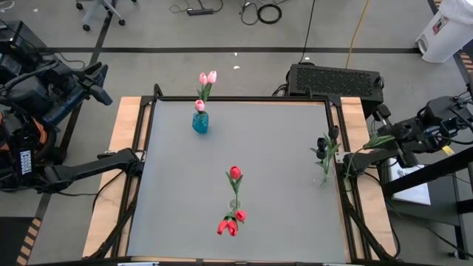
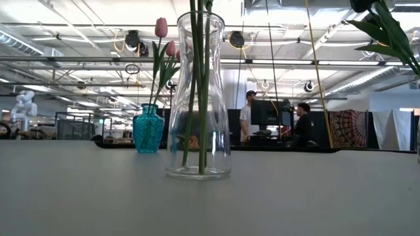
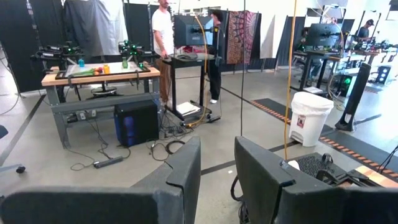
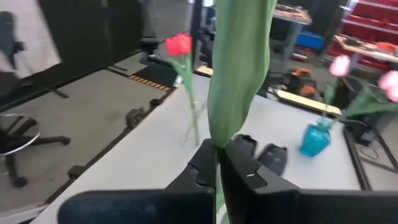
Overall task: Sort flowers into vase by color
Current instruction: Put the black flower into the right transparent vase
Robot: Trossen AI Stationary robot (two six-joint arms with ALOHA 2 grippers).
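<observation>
The right gripper (image 4: 217, 158), out past the table's right edge, has its jaws pinched tight on a broad green leaf of an artificial tulip (image 4: 239, 68); the bud does not show from the wrist, so its colour cannot be told there. In the high view the dark-headed flowers (image 1: 327, 144) sit at that same right edge with the arm reaching toward them, which suggests a black tulip is the one in hand, though that is a judgement. The other flowers are already sorted: red tulips (image 1: 231, 222) stand in the tall clear glass vase (image 2: 198, 98) near the table's front, pink tulips (image 1: 207, 78) in the small teal glass vase (image 1: 199, 122) toward the back. These stems look very light, thin and springy — a leaf is soft and will fold or slip under load, so a hold on the stiffer stem, well below the head, would steer the flower better into a narrow neck. Both vases are glass and likely easy to tip, the tall one especially. The left gripper (image 3: 217, 165) waits off the table's left side, pointing into the room, its 2 fingers standing apart with nothing between them.
</observation>
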